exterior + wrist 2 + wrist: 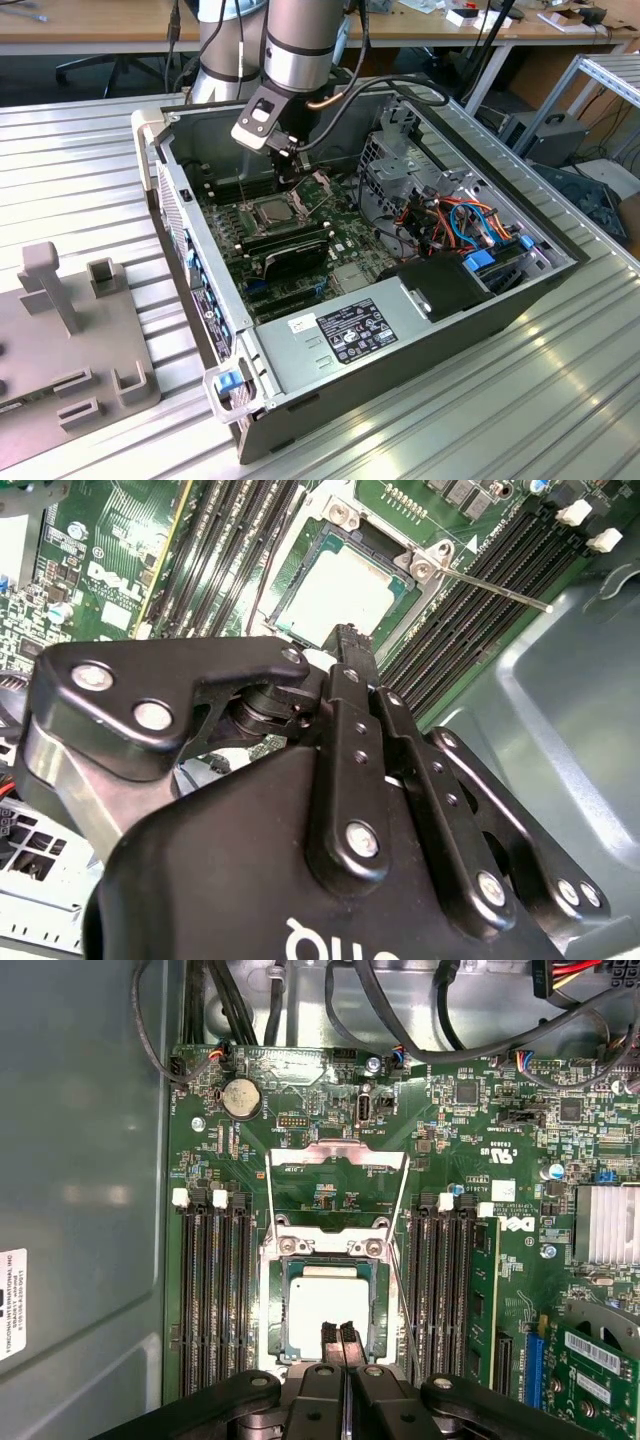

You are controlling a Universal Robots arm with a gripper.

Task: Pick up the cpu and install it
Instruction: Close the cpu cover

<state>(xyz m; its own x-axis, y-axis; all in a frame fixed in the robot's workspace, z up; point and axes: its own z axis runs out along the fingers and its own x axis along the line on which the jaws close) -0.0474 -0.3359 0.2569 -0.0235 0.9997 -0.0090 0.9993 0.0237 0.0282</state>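
The cpu (pixel 325 1305) is a small silver-grey square lying flat in its socket on the green motherboard (pixel 300 1100). It also shows in the second wrist view, cpu (pixel 338 592), and in the exterior view, cpu (pixel 272 210). My gripper (pixel 338 1338) hangs just above the cpu's edge with its two black fingers pressed together and nothing between them. The same pose shows in the second wrist view, gripper (pixel 348 638). In the exterior view the gripper (pixel 291 168) reaches down into the open computer case (pixel 330 350). The hinged socket frame (pixel 338 1172) stands flipped open beyond the cpu.
Memory slots (pixel 212 1290) flank the socket on both sides, and a thin lever rod (pixel 492 586) sticks out beside it. Cables (pixel 450 220) and a grey power supply (pixel 350 335) fill the case. A grey fixture (pixel 70 330) sits on the ribbed table at the exterior view's left.
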